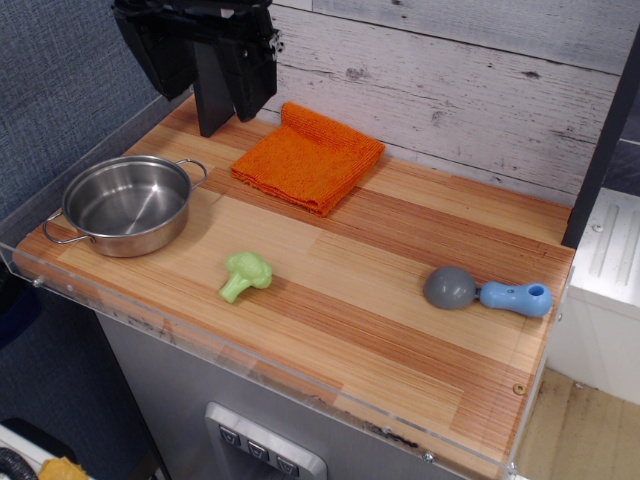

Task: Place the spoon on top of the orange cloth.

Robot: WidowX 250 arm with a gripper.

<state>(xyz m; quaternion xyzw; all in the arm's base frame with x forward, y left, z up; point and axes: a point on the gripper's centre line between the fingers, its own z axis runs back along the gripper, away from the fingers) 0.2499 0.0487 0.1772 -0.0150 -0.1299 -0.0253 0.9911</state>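
At the far left of the worktop [380, 330] stands a steel pot [128, 205], empty, its two wire handles pointing out to the sides. Above and behind it, at the back left corner, hangs the pincer [212, 70], a dark block high over the wood. One black finger [212, 95] reaches down toward the rear edge; the rest is cut off by the top of the frame, but the pincer is spread wide open. It holds nothing that can be seen.

Just right of the pincer, against the whitewashed plank wall, lies the cloth [308, 158], folded, turned like a diamond, flat on the wood. Nothing rests on it.

Nearer the front, roughly in the middle, a green broccoli [246, 275] lies on its side, well apart from both pot and cloth.

Far to the right, near the worktop's edge, lies the spoon [487, 292]: grey bowl toward the middle, blue handle pointing right, with its hole at the outer end. It lies flat, touching nothing else, and is well apart from the cloth, with bare wood between them.

By this layout the task looks barely begun. The spoon is ungrasped and the pincer is at the opposite corner from it. All is left to do: cross to the right side, descend, take the spoon, carry it back to the rear left and set it on the cloth.
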